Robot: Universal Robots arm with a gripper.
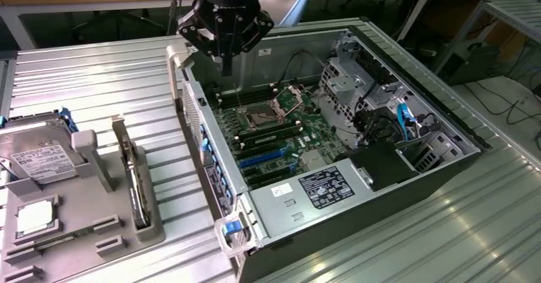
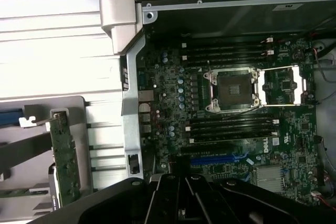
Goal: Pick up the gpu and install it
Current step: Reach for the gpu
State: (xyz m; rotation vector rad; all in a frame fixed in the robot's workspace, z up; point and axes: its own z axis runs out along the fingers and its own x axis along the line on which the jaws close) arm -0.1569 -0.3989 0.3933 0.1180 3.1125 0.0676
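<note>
Grey corrugated metal forms the desk [image 1: 85,80], and on it lies an open computer case [image 1: 406,68] with its motherboard [image 1: 279,137] exposed. The gripper [image 1: 227,71] hangs above the end of the case farthest from the exterior camera. Its fingers are pressed together and hold nothing. In the wrist view the gripper [image 2: 181,192] looks down on the motherboard [image 2: 173,93], with the empty processor socket [image 2: 233,90] and a blue card slot [image 2: 215,157] in sight.

The gpu [image 1: 135,182] is well apart from the gripper. It stands on its long edge in a grey holder [image 1: 76,232] on the desk, on the exterior view's left, just beside the case wall. A hard drive [image 1: 34,156] sits in the same holder, farther towards the exterior view's left. The wrist view shows the gpu [image 2: 65,161] as a narrow green strip with a metal bracket at one end.

By my reading the pick-up is the step in hand and no grasp has begun: the gpu is untouched in its holder and the blue slot [image 1: 258,159] is vacant. Taking the card would, I judge, call for the gripper to travel across to the holder, spread its fingers and settle squarely over the thin upper edge, since the card is narrow and a skewed grip could tip it against the holder.
</note>
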